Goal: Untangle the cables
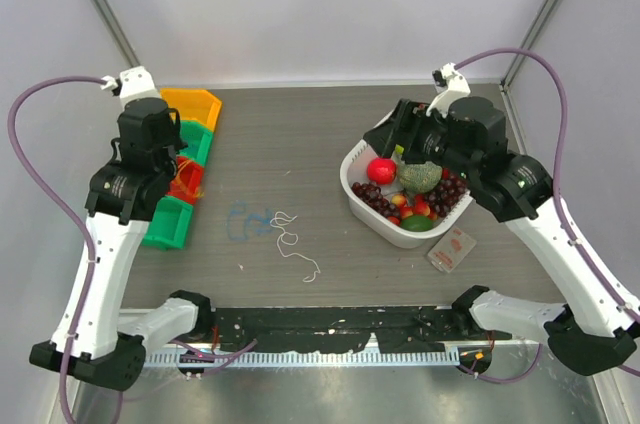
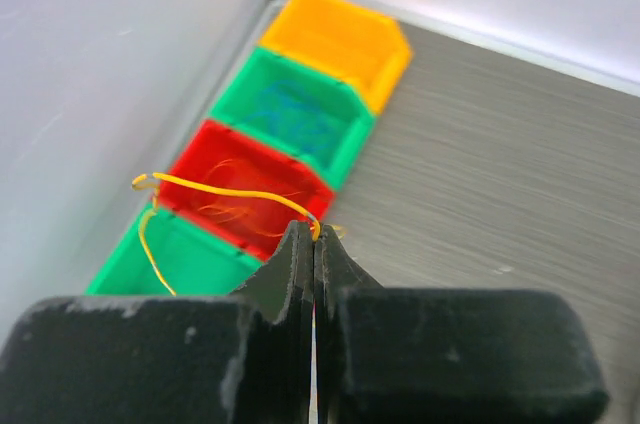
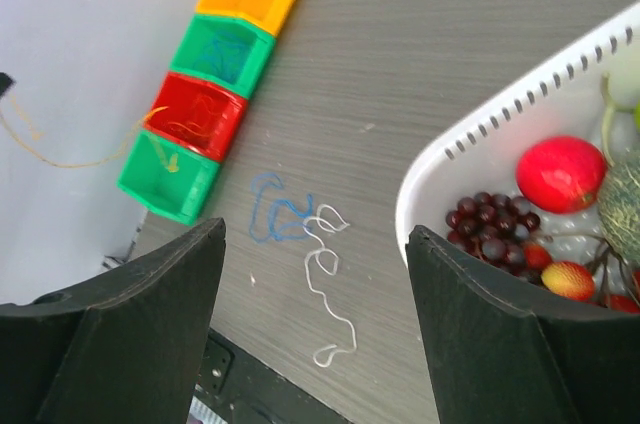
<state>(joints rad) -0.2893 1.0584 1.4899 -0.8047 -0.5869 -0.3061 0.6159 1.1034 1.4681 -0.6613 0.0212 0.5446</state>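
Note:
Two of the cables lie loose on the table: a blue cable in loops, and a white cable trailing toward the near edge. The two overlap where the blue one's right end meets the white one's top loops. A thin orange cable hangs from my left gripper, which is shut on it above the red bin. My right gripper stands open, high over the left rim of the white basket, holding nothing.
A row of bins runs along the left wall: orange, green, red, green. The white basket at the right holds fruit. A small pink packet lies in front of it.

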